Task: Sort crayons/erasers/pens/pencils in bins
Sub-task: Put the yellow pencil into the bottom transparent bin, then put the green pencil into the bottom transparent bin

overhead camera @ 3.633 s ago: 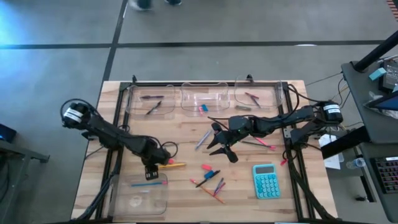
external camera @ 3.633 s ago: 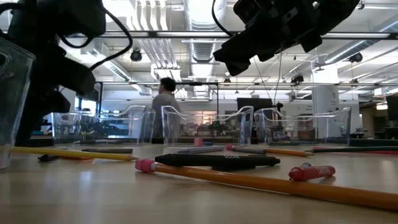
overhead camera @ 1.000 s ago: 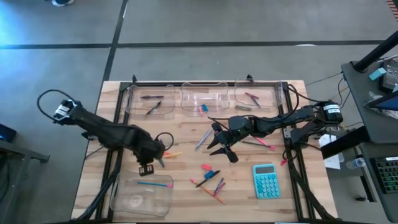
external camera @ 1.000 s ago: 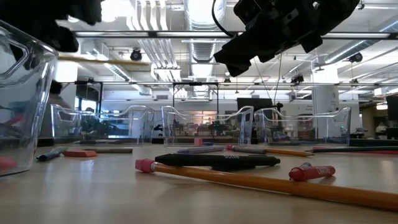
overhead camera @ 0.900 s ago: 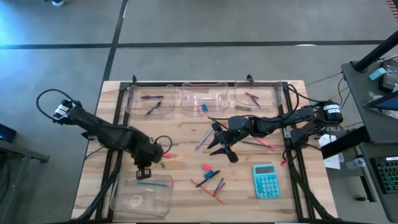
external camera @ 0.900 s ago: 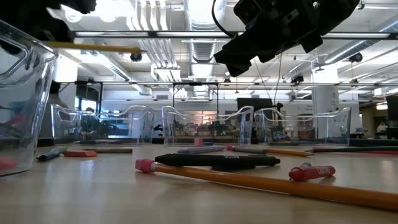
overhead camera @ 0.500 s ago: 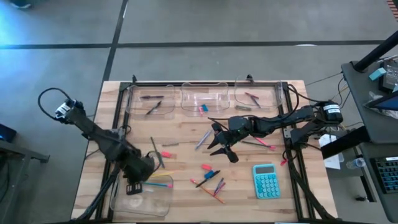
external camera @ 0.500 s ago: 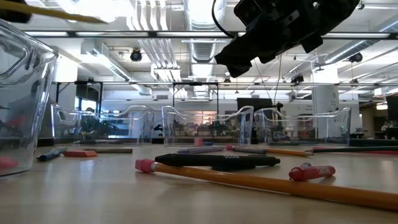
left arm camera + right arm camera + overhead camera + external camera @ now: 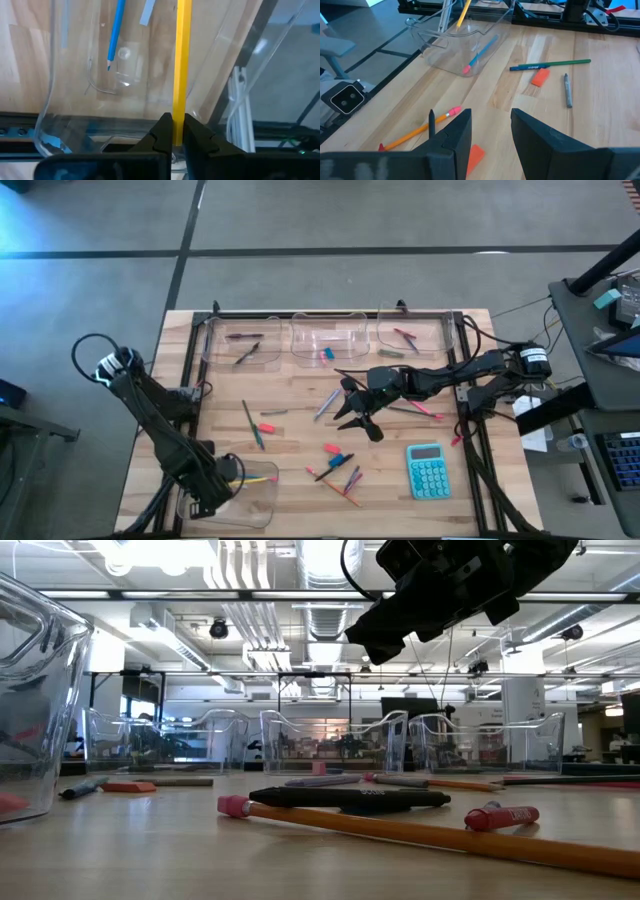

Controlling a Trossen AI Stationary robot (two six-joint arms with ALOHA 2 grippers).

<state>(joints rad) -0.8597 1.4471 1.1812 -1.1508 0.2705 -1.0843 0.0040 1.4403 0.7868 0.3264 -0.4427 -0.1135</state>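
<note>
Sorting partway done, several sticks loose on the wooden tabletop (image 9: 290, 430).
Left pincer (image 9: 173, 131) clamps a long yellow pencil (image 9: 182, 65) over the clear front bin (image 9: 262, 505) holding a blue pencil (image 9: 116, 36); right of it, right pincer (image 9: 352, 412) hovers agape, empty.

The right gripper (image 9: 491, 131) hangs over the wooden table (image 9: 600, 100), its two dark fingers (image 9: 456, 132) parted with nothing between them. Ahead stands a clear bin (image 9: 462, 47). Inside it lies a blue pencil (image 9: 481, 52) with a pink end, and a yellow pencil (image 9: 464, 12) slants down over it from above. Beside the bin lie a green pencil (image 9: 550, 65), an orange eraser (image 9: 540, 77) and a grey pen (image 9: 567, 90). Nearer the gripper than the bin lies an orange pencil (image 9: 420, 129) with a pink tip.
</note>
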